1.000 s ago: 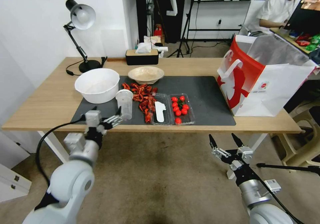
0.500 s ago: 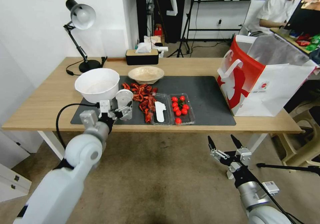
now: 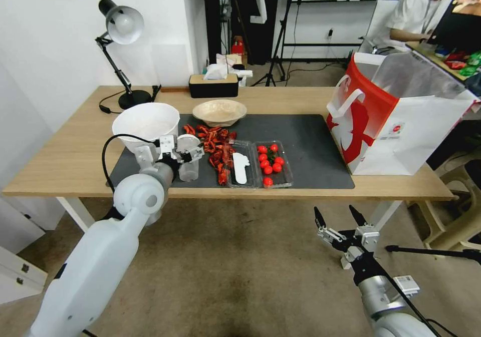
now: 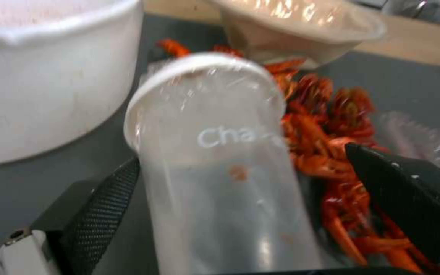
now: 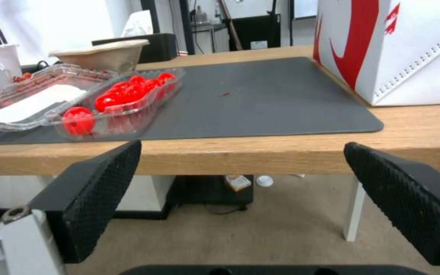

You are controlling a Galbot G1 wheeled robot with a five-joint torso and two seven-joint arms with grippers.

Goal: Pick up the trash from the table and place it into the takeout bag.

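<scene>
A clear plastic cup (image 3: pixel 189 169) stands upright on the dark mat (image 3: pixel 310 141) beside the large white bowl (image 3: pixel 147 120). My left gripper (image 3: pixel 184 152) is open with the cup's upper part between its fingers. In the left wrist view the clear cup (image 4: pixel 215 191) sits against one finger (image 4: pixel 108 202), while the other finger (image 4: pixel 408 198) stands apart from it. The shallow beige bowl (image 3: pixel 219 111) rests farther back on the mat. The takeout bag (image 3: pixel 401 126) stands open at the table's right end. My right gripper (image 3: pixel 340 217) hangs open below the table's front edge.
Red food scraps (image 3: pixel 215 146) lie right of the cup. Beside them lies an open clear tray, one half (image 3: pixel 239 169) holding a white piece and the other half (image 3: pixel 270 164) cherry tomatoes. A desk lamp (image 3: pixel 120 26) and a tissue box (image 3: pixel 213 84) stand at the table's (image 3: pixel 65 151) back.
My left arm has reached down and forward over the table edge, bringing its open gripper around the clear cup. The right gripper has barely moved.
</scene>
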